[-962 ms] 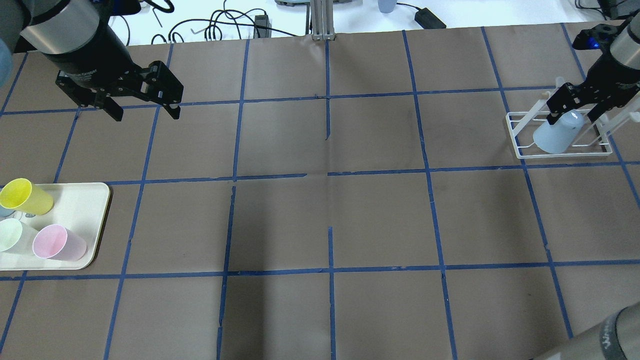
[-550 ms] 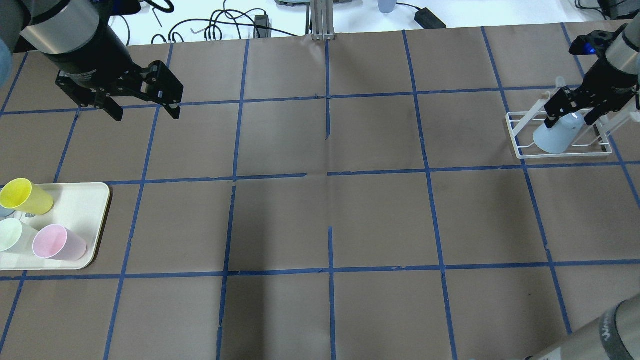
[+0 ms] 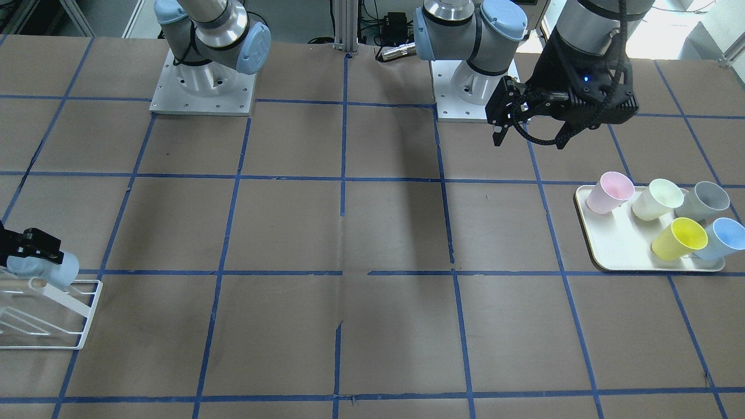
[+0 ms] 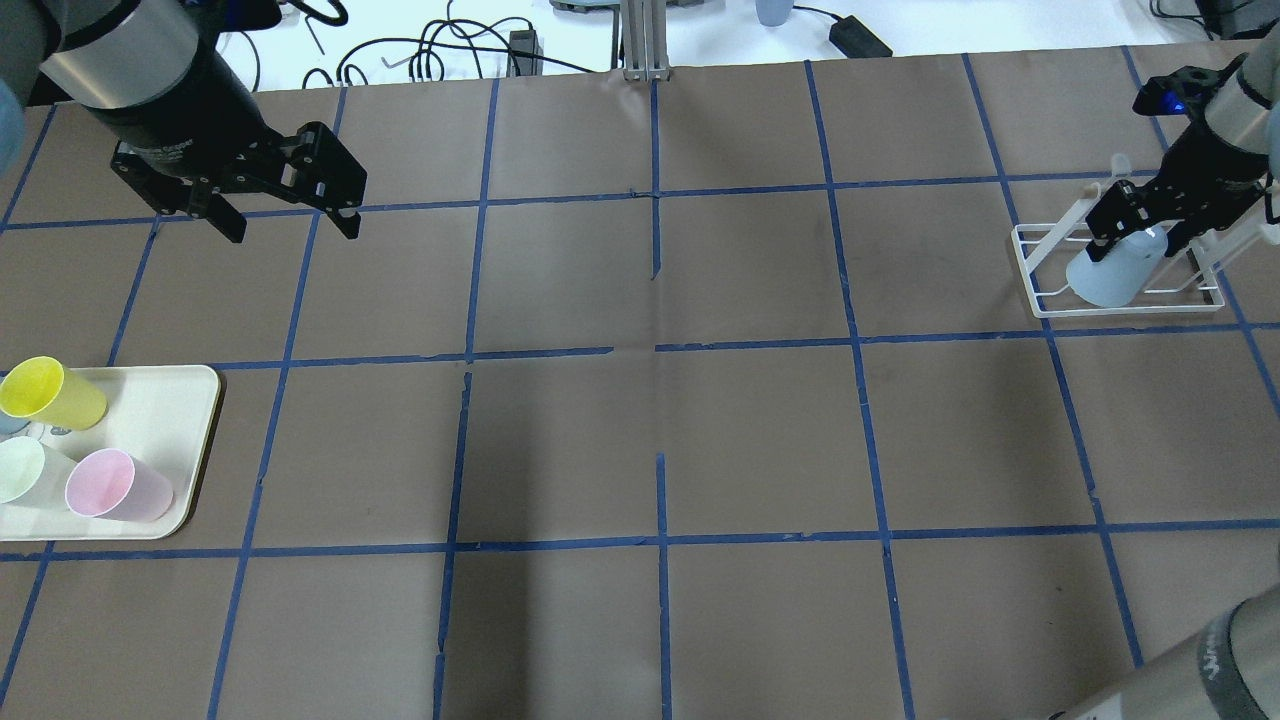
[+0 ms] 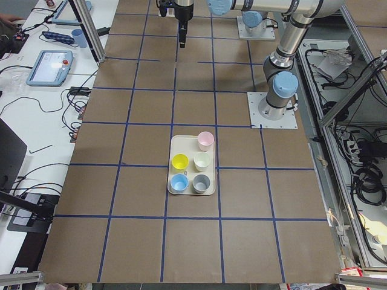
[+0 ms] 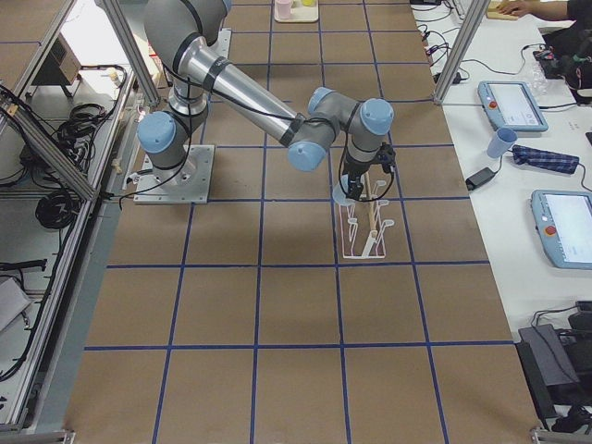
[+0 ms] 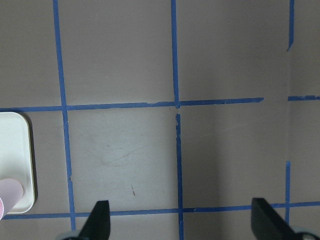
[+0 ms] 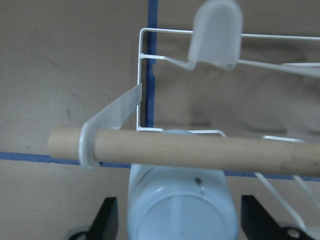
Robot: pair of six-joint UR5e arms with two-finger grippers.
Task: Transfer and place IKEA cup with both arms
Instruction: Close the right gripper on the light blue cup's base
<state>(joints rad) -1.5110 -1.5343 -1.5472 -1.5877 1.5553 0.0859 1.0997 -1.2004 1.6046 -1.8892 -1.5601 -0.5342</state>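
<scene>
The IKEA cup (image 4: pixel 1108 275) is seen tilted, base uppermost, on the white wire rack (image 4: pixel 1035 300) (a wooden rod (image 8: pixel 200 150) is crossed just above it). It is straddled by the right gripper (image 4: pixel 1140 245), whose fingers are kept spread clear of its sides. The left gripper (image 4: pixel 292 232) is held splayed wide above the table (image 4: pixel 700 450), well apart from the tray (image 4: pixel 190 400).

A robotics lab: two jointed arms (image 6: pixel 250 92) bolted through steel plates (image 3: pixel 169 102) to a table (image 4: pixel 760 440) papered brown and gridded with blue tape (image 4: pixel 662 541). Teach pendants (image 6: pixel 511 104) lie upper right, and cables (image 4: pixel 450 45) trail along the top edge.
</scene>
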